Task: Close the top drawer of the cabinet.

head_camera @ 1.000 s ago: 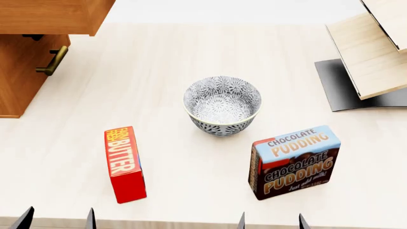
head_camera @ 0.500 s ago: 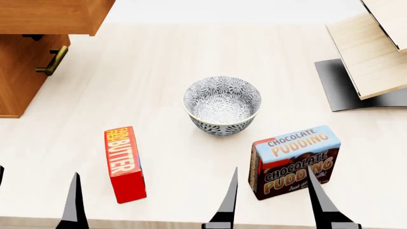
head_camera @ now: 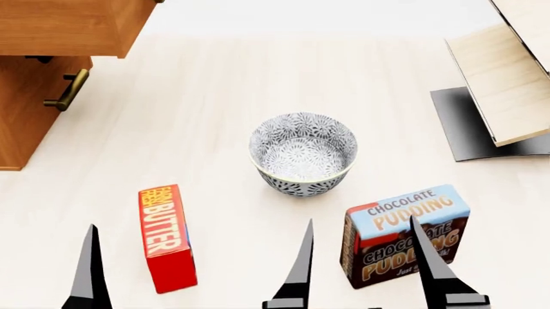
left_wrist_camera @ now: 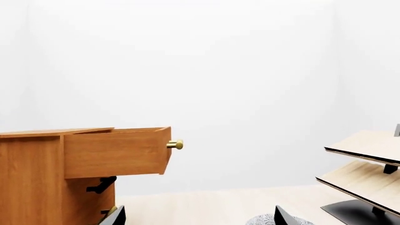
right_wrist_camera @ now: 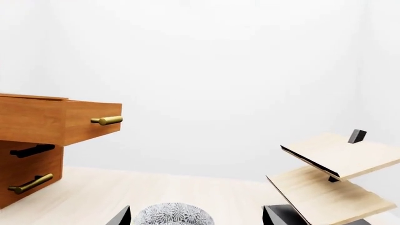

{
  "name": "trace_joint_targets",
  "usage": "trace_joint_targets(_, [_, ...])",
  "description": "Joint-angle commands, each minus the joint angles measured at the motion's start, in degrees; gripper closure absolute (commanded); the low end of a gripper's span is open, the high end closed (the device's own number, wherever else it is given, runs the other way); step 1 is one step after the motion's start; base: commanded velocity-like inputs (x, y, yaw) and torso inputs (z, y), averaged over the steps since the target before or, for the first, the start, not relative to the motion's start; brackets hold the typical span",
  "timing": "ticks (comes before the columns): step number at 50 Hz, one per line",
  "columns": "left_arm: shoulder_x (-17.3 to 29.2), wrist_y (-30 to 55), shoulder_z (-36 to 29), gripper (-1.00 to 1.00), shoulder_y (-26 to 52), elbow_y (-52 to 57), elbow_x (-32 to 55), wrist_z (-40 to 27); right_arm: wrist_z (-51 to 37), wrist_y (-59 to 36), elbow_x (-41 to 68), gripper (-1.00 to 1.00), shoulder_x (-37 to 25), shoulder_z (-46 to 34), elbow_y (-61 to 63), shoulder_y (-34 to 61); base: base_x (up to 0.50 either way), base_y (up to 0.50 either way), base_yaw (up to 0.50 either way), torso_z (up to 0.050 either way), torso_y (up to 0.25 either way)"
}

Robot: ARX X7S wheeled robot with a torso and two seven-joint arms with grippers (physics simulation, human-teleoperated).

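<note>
1. Projecting well out of the cabinet [head_camera: 26, 122], the top drawer [head_camera: 64, 29] stands open at the far left of the tabletop [head_camera: 206, 116]; the task is not yet done. In the right wrist view its flat front and brass bar handle [right_wrist_camera: 107, 120] face the open side of the scene, so a push on that front, toward the cabinet body, is judged to be the closing move.
2. The lower drawer handle [head_camera: 67, 90] sits flush against the cabinet face below; that drawer is shut.
3. The left gripper [head_camera: 38, 273] shows only one dark fingertip low in the head view, but its wrist view shows two tips spread apart, holding nothing. The right gripper [head_camera: 365, 273] is likewise spread and empty. Both hover near the front edge, well apart from the drawer.
4. A patterned bowl [head_camera: 303, 152] stands mid-tabletop. A red butter box [head_camera: 167, 237] lies near the left gripper, and a chocolate pudding box [head_camera: 404, 235] lies partly behind a right fingertip. None blocks the drawer front.
5. A pale slanted shelf [head_camera: 503, 84] on a black base occupies the far right.
6. The tabletop is pale wood grain; the surrounding room is plain white.
</note>
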State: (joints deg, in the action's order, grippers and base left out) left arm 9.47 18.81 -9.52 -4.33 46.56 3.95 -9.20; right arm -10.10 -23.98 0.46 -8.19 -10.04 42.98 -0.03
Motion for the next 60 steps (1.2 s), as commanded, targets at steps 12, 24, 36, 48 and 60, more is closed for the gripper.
trace_joint_targets(12, [1.1, 0.4, -0.6, -1.0, 0.1, 0.9, 0.6, -1.3, -0.7, -1.4, 1.4, -1.0, -1.3, -0.6, 1.6, 0.3, 0.5, 0.07, 0.0, 0.0, 0.0])
trace_joint_targets(24, [1.5, 0.1, -1.3, -1.0, 0.1, 0.8, 0.8, -1.7, -1.3, -1.9, 2.6, -1.0, -1.5, -0.3, 2.5, 0.5, 0.5, 0.07, 0.0, 0.0, 0.0])
trace_joint_targets(36, [2.0, 0.4, -1.5, -1.0, 0.3, 1.3, 1.2, -2.2, -1.6, -1.2, 4.1, -1.0, -1.6, 0.0, 2.5, 0.4, 0.5, 0.08, 0.0, 0.0, 0.001])
trace_joint_targets(48, [2.5, 0.7, -1.8, -1.0, 0.3, 1.8, 1.5, -2.8, -2.1, -0.8, 4.6, -1.0, -1.9, -0.5, 2.3, 0.5, 0.04, 0.01, 0.0, 0.0, 0.0])
trace_joint_targets(60, [2.5, 6.2, -2.6, -1.0, 4.5, 4.3, 2.5, -3.2, -2.6, -0.8, 5.2, -1.0, -2.3, -0.7, 2.2, 0.5, 0.0, 0.0, 0.0, 0.0, 0.0])
